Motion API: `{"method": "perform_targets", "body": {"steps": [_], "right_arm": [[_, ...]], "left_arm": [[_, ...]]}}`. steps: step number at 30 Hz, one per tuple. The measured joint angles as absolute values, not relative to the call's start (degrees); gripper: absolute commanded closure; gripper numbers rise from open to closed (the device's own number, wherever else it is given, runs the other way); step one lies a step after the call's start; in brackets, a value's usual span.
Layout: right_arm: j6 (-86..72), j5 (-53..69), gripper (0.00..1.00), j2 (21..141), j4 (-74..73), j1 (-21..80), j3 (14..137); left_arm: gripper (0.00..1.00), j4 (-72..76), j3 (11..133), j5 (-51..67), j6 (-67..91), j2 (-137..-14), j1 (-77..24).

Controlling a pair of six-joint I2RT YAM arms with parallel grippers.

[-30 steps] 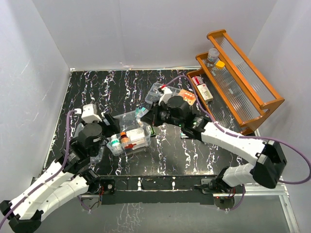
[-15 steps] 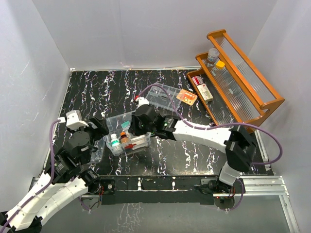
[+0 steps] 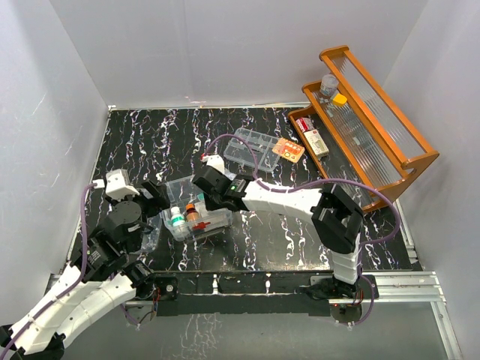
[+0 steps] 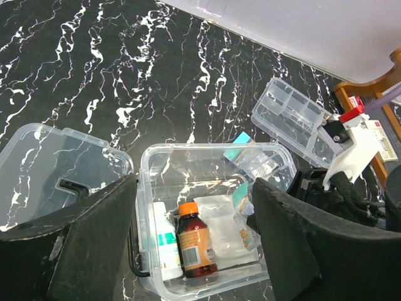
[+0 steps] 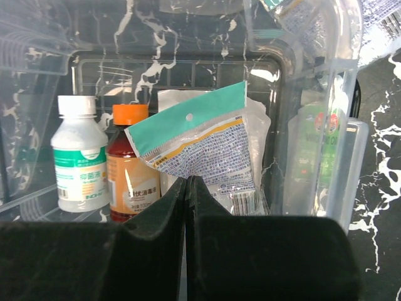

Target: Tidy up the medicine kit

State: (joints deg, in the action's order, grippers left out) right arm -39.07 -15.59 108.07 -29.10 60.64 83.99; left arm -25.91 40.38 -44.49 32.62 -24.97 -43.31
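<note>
On the table (image 3: 150,142), the medicine kit (image 4: 145,182) is lying open, just ahead of and below the wide-spread left pincer (image 4: 194,188). It is light, rigid, slick clear plastic, probably best gripped across a side wall. The right pincer (image 5: 188,182), closed, is pinching a limp sachet (image 5: 200,150) inside the kit.

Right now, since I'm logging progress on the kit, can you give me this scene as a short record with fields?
kit: medicine kit, open
lid: clear lid, off, lying beside the kit
inside: white bottle, orange-capped brown bottle, packets
left gripper: open, empty, beside the kit
right gripper: shut on teal-topped packet, over the kit
elsewhere: clear divider tray, orange packet, wooden rack
</note>
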Motion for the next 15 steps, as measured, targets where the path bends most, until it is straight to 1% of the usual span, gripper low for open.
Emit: {"method": "perform_targets", "body": {"steps": [15], "right_arm": [[-41.4, -17.1, 0.97, 110.4, -32.6, 60.6, 86.5]], "left_arm": [[0.26, -25.8, 40.3, -44.1, 32.6, -26.9, -43.3]]}}
